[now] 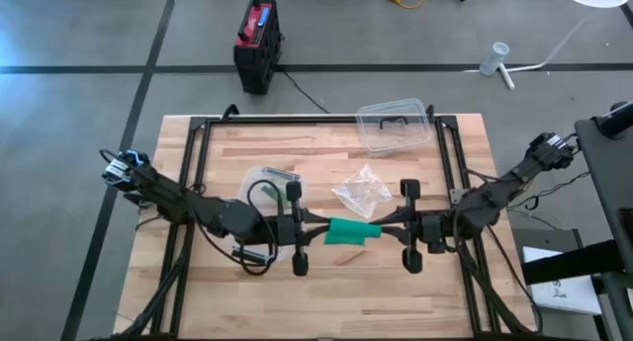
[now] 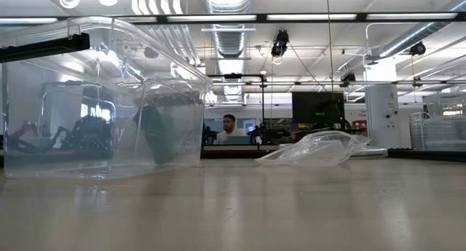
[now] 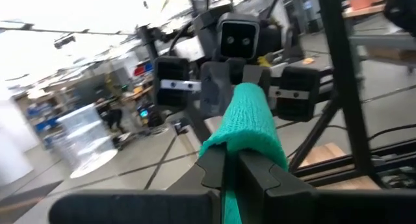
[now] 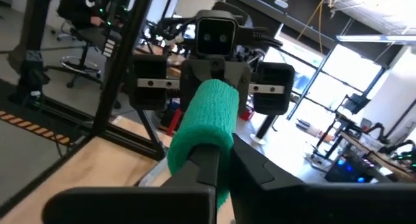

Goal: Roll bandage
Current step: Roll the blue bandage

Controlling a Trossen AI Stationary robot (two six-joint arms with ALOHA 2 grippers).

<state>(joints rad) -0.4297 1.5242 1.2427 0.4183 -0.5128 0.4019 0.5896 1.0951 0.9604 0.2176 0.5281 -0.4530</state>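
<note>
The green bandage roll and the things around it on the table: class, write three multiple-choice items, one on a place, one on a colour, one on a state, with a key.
1. Where is the bandage roll?
A. In the clear plastic container
B. Between the two grippers, above the table
C. On the floor

2. What colour is the roll?
A. Green
B. White
C. Red

3. How do the left gripper and the right gripper stand?
A. Both open
B. Only the left shut
C. Both shut on the roll

Key: 1 B, the high view shows it spanning the gap between both grippers. 2 A, both wrist views show green. 3 C, each wrist view shows fingers pinching an end.
</note>
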